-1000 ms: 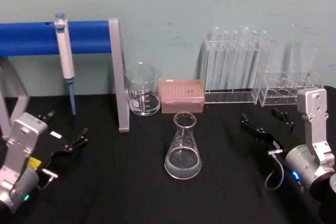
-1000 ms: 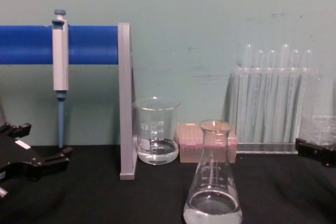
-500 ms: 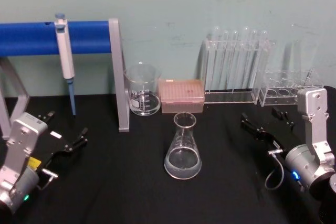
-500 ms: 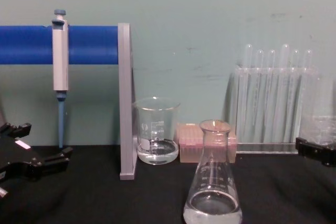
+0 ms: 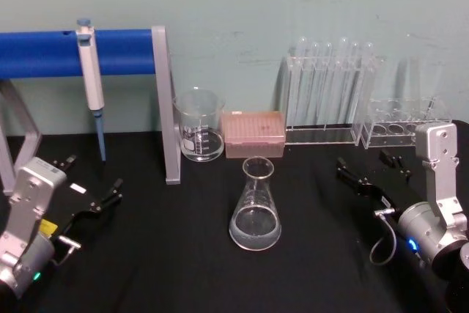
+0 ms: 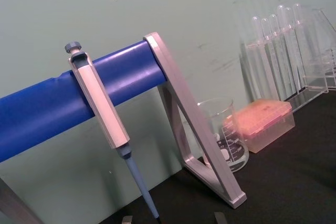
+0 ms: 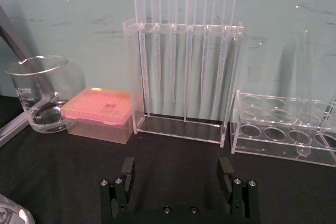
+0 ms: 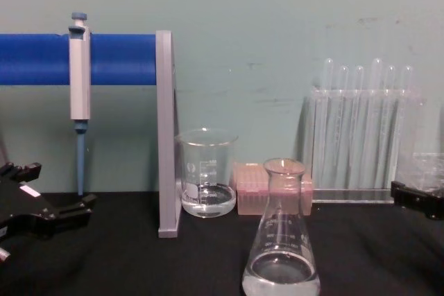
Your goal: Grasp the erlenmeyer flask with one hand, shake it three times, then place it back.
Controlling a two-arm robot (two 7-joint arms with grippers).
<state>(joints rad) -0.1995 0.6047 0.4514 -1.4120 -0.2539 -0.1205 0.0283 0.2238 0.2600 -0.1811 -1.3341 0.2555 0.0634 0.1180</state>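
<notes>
The erlenmeyer flask (image 5: pixel 256 207) stands upright on the black table at the middle, with a little clear liquid in its base; it is near the front in the chest view (image 8: pixel 281 240). No gripper touches it. My left gripper (image 5: pixel 91 177) is held open above the table's left, well apart from the flask, and its black fingers (image 8: pixel 69 209) show at the chest view's left edge. My right gripper (image 5: pixel 370 163) sits open at the right, also apart from the flask, with nothing between its fingers (image 7: pixel 127 167). A sliver of the flask (image 7: pixel 10 214) shows in the right wrist view.
Behind the flask stand a glass beaker (image 5: pixel 199 128) and a pink tip box (image 5: pixel 253 133). A pipette (image 5: pixel 91 78) hangs on a blue bar stand (image 5: pixel 165 108) at the left. Two clear racks (image 5: pixel 330 100) (image 5: pixel 399 126) stand at the back right.
</notes>
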